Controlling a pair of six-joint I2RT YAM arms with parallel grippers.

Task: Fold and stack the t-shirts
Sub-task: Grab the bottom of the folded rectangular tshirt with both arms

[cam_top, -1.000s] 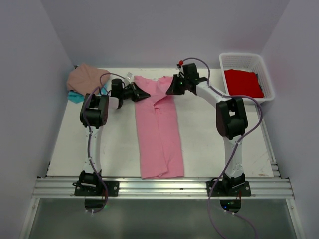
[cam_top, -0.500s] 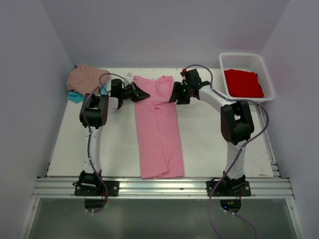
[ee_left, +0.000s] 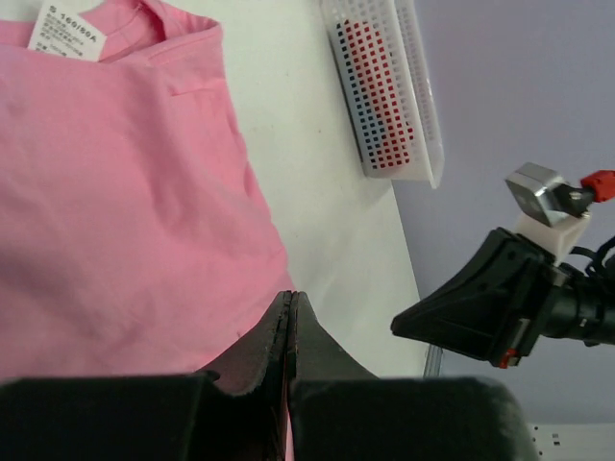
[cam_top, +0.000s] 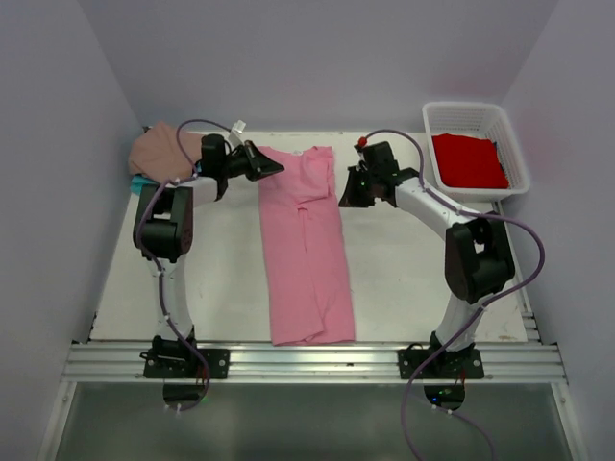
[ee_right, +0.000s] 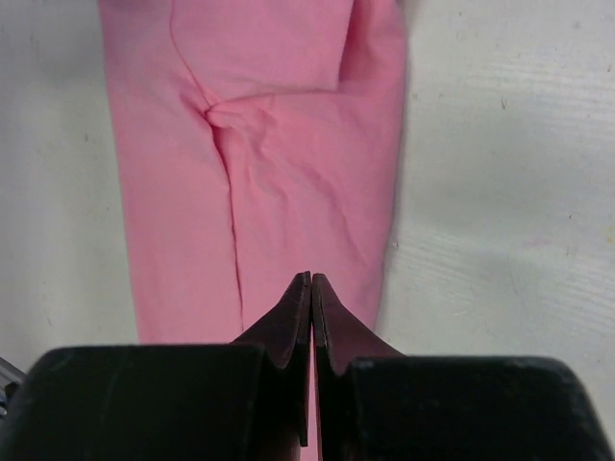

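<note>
Bright pink t-shirt (cam_top: pixel 306 250) lies on the surface (cam_top: pixel 413 279) as a long strip, collar far, hem at the near edge. Left claw (cam_top: pixel 277 168) and right claw (cam_top: pixel 342 199), both clenched empty, flank its far end, equally near.

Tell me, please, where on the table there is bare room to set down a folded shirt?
Bare table lies either side of the pink t-shirt, out to the left arm and the right arm. The far corners are crowded: tan t-shirt and teal t-shirt at left, basket with the red t-shirt at right.
</note>
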